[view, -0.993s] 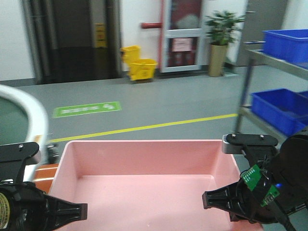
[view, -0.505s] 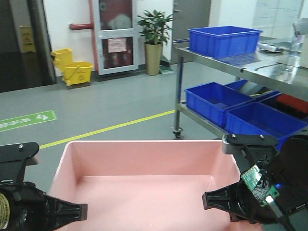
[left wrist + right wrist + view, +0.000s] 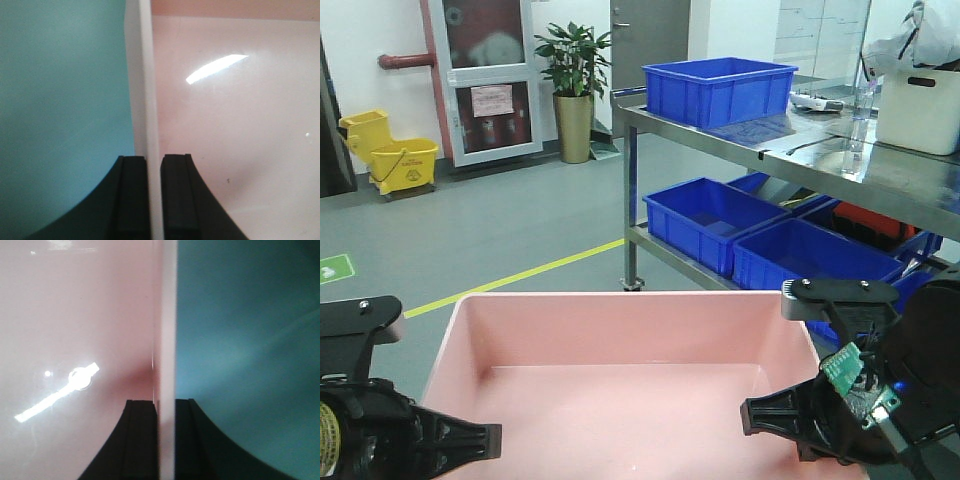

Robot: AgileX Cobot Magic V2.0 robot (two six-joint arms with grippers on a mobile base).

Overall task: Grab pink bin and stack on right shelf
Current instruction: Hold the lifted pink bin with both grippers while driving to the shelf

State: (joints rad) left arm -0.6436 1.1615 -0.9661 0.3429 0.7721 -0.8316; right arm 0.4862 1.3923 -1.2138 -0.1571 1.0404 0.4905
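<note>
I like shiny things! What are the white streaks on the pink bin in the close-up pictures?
Left wrist view: the streak is glare, light bouncing off the glossy pink bin. Right wrist view: glare again, a streak plus a round spot; the floor beside the bin is blurry teal. Front view: sharp.

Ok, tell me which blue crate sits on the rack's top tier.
The far blue crate, on the steel rack's shiny top; the other crates sit on the tier below.
</note>
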